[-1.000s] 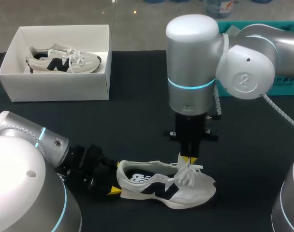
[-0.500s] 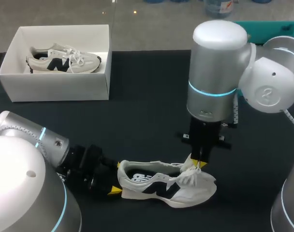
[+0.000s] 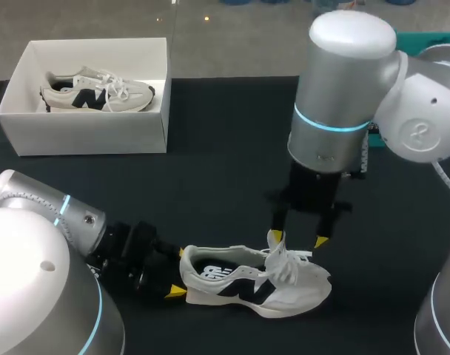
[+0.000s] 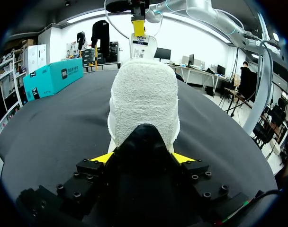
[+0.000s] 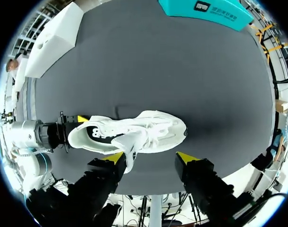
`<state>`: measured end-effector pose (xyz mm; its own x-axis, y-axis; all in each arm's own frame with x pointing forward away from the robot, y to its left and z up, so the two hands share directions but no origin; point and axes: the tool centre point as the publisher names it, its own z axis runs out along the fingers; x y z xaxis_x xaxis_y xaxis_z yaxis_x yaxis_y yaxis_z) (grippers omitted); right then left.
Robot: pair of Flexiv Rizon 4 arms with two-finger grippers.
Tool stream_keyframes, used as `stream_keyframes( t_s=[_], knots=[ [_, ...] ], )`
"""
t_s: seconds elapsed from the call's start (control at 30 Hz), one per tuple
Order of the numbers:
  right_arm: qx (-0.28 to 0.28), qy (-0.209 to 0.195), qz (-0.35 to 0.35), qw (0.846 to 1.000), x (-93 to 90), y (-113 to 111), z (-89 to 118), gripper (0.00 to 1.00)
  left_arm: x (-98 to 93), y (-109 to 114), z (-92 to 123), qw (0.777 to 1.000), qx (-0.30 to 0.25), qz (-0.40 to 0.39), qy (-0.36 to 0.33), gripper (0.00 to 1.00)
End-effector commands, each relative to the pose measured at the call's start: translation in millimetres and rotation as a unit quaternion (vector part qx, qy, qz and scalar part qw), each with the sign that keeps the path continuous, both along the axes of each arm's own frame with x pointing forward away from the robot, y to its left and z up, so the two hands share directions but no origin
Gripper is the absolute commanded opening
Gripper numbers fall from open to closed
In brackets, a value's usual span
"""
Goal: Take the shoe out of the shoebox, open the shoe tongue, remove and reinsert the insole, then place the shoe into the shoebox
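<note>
The tongue-opening step seems in hand: at six o'clock (shoebox (image 3: pixel 92 139) at ten) the left gripper (image 3: pixel 178 273) clamps the shoe (image 3: pixel 254 287) by the heel (image 4: pixel 144 90), and the right gripper (image 3: pixel 298 239), fingers spread above the tongue (image 3: pixel 278 255), must next pinch it.

White, dark-marked shoe (image 3: pixel 254 285) sits upright, well apart from the open shoebox (image 3: pixel 84 133).

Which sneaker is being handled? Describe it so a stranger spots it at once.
On the black table, look at the front edge, near the middle. The white sneaker there stands on the bare tabletop, heel clamped in the left gripper, the right gripper open above its laces. Its twin lies in the white shoebox at the far left corner, untouched.
</note>
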<state>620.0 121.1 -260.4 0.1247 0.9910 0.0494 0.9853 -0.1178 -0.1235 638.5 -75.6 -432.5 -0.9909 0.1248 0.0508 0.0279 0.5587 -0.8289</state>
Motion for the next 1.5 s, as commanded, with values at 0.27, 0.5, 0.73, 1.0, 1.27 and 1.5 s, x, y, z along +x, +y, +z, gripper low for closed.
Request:
stream_keyframes(
  t_s=[0.27,0.5,0.73,1.0,1.27,1.5],
  knots=[
    [-0.086,0.041,0.537,0.838,15.4,48.4,25.6,1.0,-1.1,-2.1,-4.0,1.0,0.002,0.0,0.0,0.0],
    [-0.086,0.041,0.537,0.838,15.4,48.4,25.6,1.0,-1.1,-2.1,-4.0,1.0,0.002,0.0,0.0,0.0],
    [-0.086,0.041,0.537,0.838,15.4,48.4,25.6,1.0,-1.1,-2.1,-4.0,1.0,0.002,0.0,0.0,0.0],
    [-0.086,0.041,0.537,0.838,15.4,48.4,25.6,1.0,-1.1,-2.1,-4.0,1.0,0.002,0.0,0.0,0.0],
    [-0.058,-0.066,0.601,0.794,22.5,48.0,37.3,1.0,-1.1,-2.1,-4.0,1.0,0.002,0.0,0.0,0.0],
    [0.001,-0.123,0.641,0.758,37.2,56.3,39.1,1.0,-1.1,-2.1,-4.0,1.0,0.002,0.0,0.0,0.0]
  ],
)
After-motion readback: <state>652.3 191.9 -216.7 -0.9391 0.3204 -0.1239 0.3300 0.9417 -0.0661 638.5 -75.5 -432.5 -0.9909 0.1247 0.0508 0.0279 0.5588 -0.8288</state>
